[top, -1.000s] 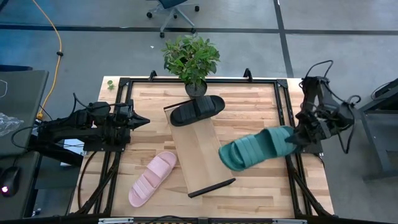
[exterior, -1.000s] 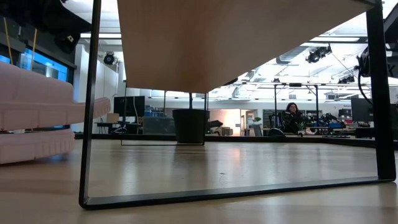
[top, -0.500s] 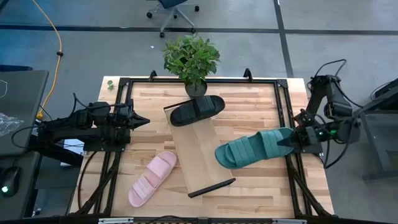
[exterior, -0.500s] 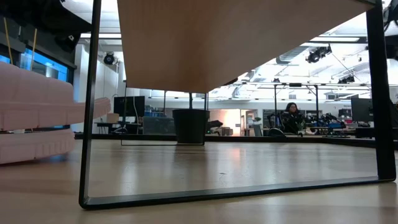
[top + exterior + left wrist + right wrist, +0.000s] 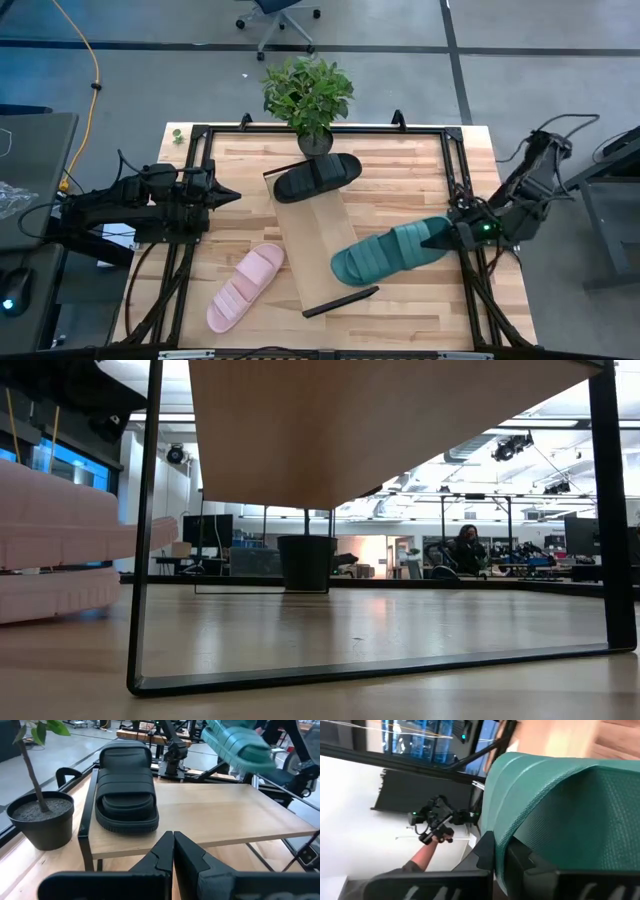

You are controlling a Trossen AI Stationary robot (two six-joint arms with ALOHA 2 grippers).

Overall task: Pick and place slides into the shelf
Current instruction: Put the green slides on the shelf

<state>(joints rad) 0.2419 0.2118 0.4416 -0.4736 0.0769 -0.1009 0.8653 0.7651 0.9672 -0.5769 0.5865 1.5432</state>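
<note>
One black ribbed rubber slide (image 5: 317,177) rests on the long light-wood plank shelf (image 5: 318,240). The right gripper (image 5: 446,238) pinches the dark green ribbed rubber slide (image 5: 390,252), carried near the shelf; the pale pink ribbed rubber slide (image 5: 246,286) remains on the table. The left gripper (image 5: 226,195) waits pressed together.

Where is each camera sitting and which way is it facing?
High: overhead, facing down; both arms, right fingers gripping the green slide.
Low: table level, under the shelf; left gripper at top left.
Left wrist: behind shut left fingers, facing the black slide.
Right wrist: pressed against the green slide.
Shared: black slide on the shelf, high and left wrist.
</note>
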